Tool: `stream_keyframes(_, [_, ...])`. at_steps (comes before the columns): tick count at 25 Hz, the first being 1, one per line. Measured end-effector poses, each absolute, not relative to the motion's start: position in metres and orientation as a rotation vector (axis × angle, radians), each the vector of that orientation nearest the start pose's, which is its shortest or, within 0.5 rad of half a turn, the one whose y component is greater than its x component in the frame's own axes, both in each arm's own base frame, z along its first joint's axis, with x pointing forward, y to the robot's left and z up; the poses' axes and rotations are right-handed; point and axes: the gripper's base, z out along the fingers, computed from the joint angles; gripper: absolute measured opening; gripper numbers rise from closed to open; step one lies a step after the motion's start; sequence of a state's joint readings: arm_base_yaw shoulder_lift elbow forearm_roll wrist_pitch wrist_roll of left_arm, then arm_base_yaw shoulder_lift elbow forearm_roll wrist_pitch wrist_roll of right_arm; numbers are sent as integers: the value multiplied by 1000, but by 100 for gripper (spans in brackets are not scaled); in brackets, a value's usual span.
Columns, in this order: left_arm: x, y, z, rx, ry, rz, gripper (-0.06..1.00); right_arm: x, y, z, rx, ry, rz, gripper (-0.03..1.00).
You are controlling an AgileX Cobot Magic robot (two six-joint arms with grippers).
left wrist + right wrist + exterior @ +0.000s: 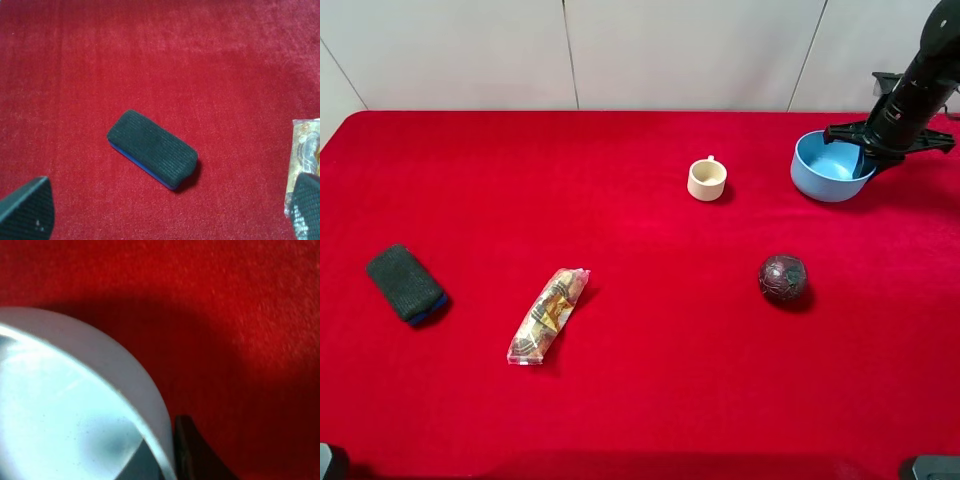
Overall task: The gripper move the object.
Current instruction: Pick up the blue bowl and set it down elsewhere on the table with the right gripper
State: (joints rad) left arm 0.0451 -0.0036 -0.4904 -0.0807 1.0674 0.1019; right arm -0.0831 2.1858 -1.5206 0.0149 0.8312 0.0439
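Left end effector (166,210) is hovering, spread wide, above a dark eraser (407,284) on the red surface (620,400); snack packet (548,315), cream cup (707,179) and dark ball (783,279) are lying rightward; far right, the right end effector (866,154) is clamping the tilted blue bowl (825,172) at its rim

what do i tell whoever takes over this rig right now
Left gripper: open, empty, above the dark eraser.
Right gripper: jaws straddle the wall of the blue bowl, far right in the high view, apparently clamped.
Done: bowl gripped.
Left: move it, then release. Cannot tell if it is lifted yet.
Cup and ball sit apart from it.
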Motion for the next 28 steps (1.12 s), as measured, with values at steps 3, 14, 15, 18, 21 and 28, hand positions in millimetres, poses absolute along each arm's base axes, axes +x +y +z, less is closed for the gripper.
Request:
stream_keyframes(3, [-4, -7, 274, 62, 2053, -6, 93, 428, -35, 143, 200, 2940, 12, -3])
stream_keyframes(14, [-4, -7, 274, 62, 2053, -6, 93, 412, -33, 206, 198, 2885, 20, -3])
stream_keyframes(15, [-4, -7, 274, 62, 2053, -6, 93, 410, -33, 210, 198, 2882, 20, -3])
stream_keyframes(18, [-4, -7, 274, 62, 2053, -6, 93, 406, -32, 222, 202, 2874, 31, -3])
stream_keyframes(21, [-4, -7, 274, 62, 2053, -6, 93, 401, -30, 234, 211, 2860, 54, -3])
stream_keyframes(28, [-4, -7, 274, 62, 2053, -6, 93, 393, -2, 246, 84, 2889, 87, -3])
